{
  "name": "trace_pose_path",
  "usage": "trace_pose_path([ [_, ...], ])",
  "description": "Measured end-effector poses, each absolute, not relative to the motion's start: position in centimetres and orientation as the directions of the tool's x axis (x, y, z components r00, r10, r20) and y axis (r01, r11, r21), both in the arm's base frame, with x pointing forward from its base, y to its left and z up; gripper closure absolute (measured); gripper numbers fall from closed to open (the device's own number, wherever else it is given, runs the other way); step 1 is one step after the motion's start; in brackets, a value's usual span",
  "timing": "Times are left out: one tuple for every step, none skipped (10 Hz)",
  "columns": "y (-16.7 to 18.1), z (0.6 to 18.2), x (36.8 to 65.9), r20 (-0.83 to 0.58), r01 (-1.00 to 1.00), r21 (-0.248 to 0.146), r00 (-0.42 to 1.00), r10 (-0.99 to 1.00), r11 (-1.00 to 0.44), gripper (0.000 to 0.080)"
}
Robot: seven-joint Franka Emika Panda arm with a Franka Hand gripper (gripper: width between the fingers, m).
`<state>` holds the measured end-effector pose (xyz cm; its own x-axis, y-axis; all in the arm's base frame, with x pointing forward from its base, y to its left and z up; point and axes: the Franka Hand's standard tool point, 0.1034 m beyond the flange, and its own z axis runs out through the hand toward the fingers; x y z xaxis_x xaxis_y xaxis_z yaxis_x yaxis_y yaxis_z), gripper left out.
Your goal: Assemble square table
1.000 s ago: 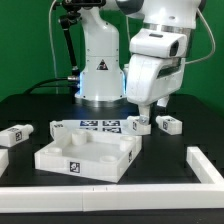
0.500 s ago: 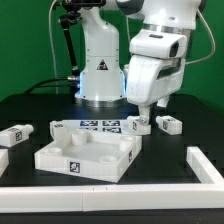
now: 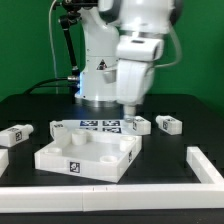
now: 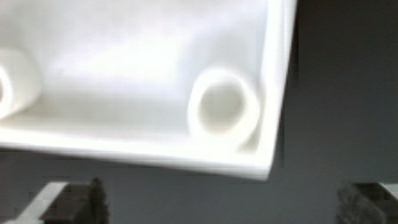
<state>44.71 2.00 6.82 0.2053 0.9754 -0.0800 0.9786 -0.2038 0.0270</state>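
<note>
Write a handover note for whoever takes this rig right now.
Tool: open, empty, hovers over the square panel near its far corner on the exterior view's right.
Panel: lies flat, recessed side up, no legs fitted.
Leg post beside that corner, another further to the exterior view's right, a third at its left; all loose.
Done: nothing joined.
Left: probably pick each leg and fit it into a corner.
</note>
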Motion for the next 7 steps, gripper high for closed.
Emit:
trace_pose_path([
  [-0.1, 5.9, 44.3, -0.084, 0.986, 0.002, 0.168, 0.982, -0.169, 0.0150],
  [-1.2, 5.2, 44.3, -0.083, 0.986, -0.012, 0.164, 0.983, -0.166, 0.0150],
  [-1.8, 4.7, 44.1, -0.082, 0.981, -0.024, 0.191, 0.978, -0.194, 0.0150],
  [-1.5, 4.5, 43.9, -0.084, 0.978, -0.033, 0.201, 0.976, -0.204, 0.0150],
  [-1.5, 4.5, 44.0, -0.084, 0.979, -0.032, 0.199, 0.976, -0.202, 0.0150],
  [-1.5, 4.5, 43.9, -0.084, 0.979, -0.032, 0.199, 0.976, -0.203, 0.0150],
  [-1.5, 4.4, 43.9, -0.084, 0.979, -0.033, 0.199, 0.976, -0.203, 0.0150],
])
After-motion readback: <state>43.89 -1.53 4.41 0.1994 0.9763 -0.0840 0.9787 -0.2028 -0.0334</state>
